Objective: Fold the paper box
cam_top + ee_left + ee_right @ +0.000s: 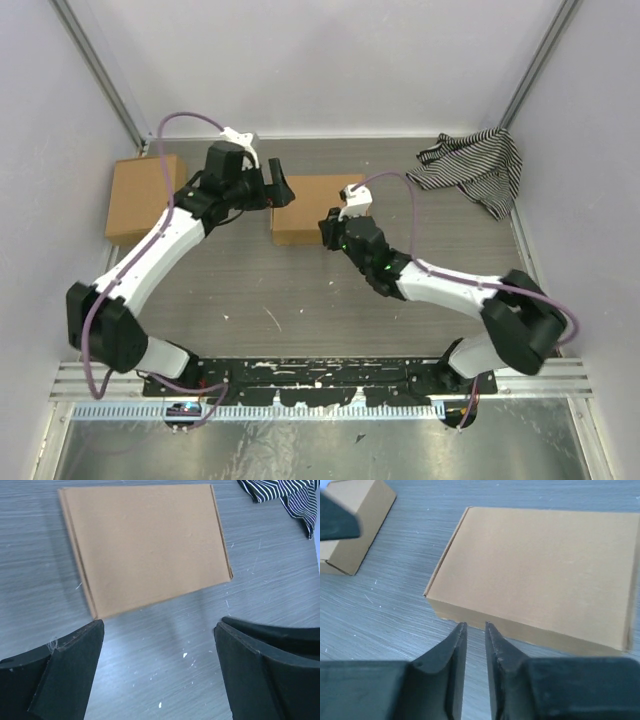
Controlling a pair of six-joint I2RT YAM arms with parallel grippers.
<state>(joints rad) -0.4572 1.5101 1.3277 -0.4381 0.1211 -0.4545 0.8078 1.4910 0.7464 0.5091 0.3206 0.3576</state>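
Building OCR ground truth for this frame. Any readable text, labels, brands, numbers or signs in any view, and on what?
No readable text in any view.
paper box: plain brown top and side, no print.
second cardboard box: plain brown, no label showing.
striped cloth: stripes only, no tag visible.
table: only scratches and white specks.

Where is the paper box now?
Top view: the closed paper box lies flat mid-table, between the left hand and right hand; the other cardboard box sits to its left, the striped cloth in the far right corner.
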